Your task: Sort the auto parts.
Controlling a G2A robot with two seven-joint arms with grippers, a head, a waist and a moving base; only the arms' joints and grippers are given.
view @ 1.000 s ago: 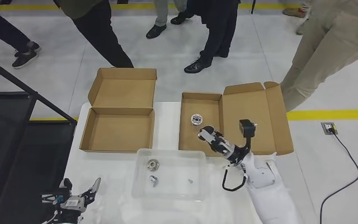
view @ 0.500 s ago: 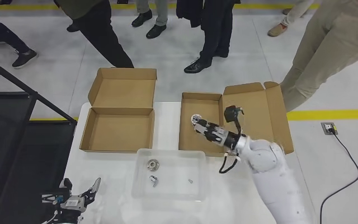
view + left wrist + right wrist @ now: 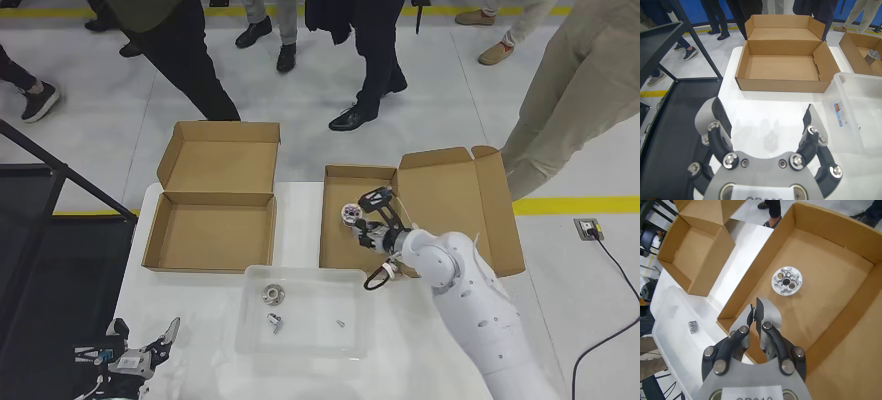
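My right gripper [image 3: 363, 229] hangs over the near half of the right cardboard box [image 3: 342, 252], shut on a small threaded metal part [image 3: 754, 311] pinched at its fingertips. A round silver disc with holes [image 3: 787, 280] lies on the box floor just beyond the gripper [image 3: 755, 308]; from above, the disc [image 3: 350, 212] sits near the box's left wall. The clear plastic bin [image 3: 300, 345] holds a round part [image 3: 272, 294], a small bracket [image 3: 274, 322] and a tiny screw [image 3: 340, 323]. My left gripper [image 3: 764, 113] is open above the bare table at the front left corner [image 3: 140, 355].
The left cardboard box [image 3: 210, 235] [image 3: 780, 66] stands open with nothing in it, beyond my left gripper. A black metal rack [image 3: 668, 106] borders the table's left side. Both boxes' lids fold outward. People stand on the floor behind the table.
My right arm has come lower and turned above the right box, toward the disc, with its gripper shut. The left arm has not moved.
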